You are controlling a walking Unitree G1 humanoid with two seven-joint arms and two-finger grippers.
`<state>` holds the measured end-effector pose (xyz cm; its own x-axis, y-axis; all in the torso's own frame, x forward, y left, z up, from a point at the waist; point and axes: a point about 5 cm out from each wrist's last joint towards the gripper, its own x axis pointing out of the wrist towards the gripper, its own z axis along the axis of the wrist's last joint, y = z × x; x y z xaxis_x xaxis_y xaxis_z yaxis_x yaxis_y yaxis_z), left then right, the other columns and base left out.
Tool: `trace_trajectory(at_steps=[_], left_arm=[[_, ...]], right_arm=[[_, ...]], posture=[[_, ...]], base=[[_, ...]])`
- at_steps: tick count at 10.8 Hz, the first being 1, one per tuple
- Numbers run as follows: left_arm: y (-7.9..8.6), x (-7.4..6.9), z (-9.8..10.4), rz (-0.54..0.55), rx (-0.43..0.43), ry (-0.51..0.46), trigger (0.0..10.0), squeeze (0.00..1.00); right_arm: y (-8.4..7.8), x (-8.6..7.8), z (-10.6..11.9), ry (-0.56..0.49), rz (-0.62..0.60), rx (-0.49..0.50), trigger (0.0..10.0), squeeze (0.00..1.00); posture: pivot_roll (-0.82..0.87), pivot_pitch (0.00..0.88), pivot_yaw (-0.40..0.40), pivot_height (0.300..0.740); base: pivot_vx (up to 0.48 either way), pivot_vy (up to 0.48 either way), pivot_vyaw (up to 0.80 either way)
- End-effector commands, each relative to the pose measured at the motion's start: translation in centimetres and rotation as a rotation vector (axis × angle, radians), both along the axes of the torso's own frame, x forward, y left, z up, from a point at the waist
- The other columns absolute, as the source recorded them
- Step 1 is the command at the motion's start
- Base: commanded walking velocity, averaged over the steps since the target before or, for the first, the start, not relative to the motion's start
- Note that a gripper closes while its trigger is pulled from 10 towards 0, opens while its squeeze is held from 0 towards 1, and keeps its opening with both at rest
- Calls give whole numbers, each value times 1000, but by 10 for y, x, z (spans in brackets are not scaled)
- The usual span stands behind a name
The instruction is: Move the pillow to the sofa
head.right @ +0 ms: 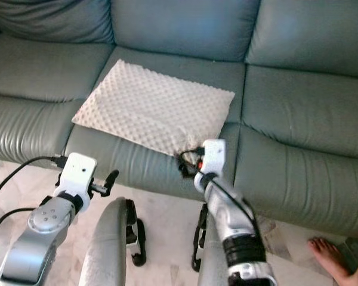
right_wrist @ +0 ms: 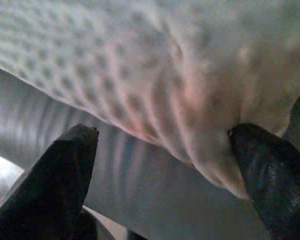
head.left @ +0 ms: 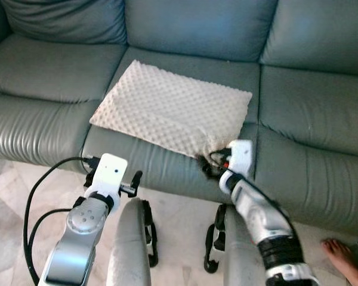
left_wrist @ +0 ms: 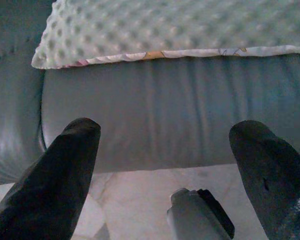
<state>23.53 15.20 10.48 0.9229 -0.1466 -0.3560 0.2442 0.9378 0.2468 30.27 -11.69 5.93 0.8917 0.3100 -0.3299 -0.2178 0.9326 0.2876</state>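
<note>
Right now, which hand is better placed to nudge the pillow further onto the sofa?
Right. The right hand is open at the pillow's near corner, one finger touching it. The left hand is open in front of the sofa edge, short of the pillow.

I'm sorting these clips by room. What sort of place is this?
Most likely a home living room: a grey leather sofa with a dimpled cream pillow lying on its seat, pale marble-look floor tiles, and a person's bare foot nearby.
</note>
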Motion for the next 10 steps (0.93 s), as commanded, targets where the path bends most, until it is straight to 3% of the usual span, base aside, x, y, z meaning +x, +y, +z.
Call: trace_trajectory(at_steps=[1, 5, 8, 10], left_arm=[[4, -4, -6, 9, 7, 37, 10000, 0], [2, -4, -6, 5, 4, 39, 10000, 0], [2, 0, -7, 13, 4, 33, 10000, 0], [-2, 7, -8, 15, -5, 19, 10000, 0]], right_arm=[[-11, -4, -14, 58, -65, -32, 10000, 1000], [-56, 5, -17, 75, -274, -95, 10000, 1000], [-64, 10, -13, 34, -331, -132, 10000, 1000], [-58, 10, -9, 10, -297, -92, 10000, 1000]], posture=[[109, 302, 83, 632], [111, 304, 85, 632], [98, 274, 78, 632], [83, 241, 74, 632]], base=[[0, 0, 0], [0, 0, 0], [0, 0, 0], [0, 0, 0]])
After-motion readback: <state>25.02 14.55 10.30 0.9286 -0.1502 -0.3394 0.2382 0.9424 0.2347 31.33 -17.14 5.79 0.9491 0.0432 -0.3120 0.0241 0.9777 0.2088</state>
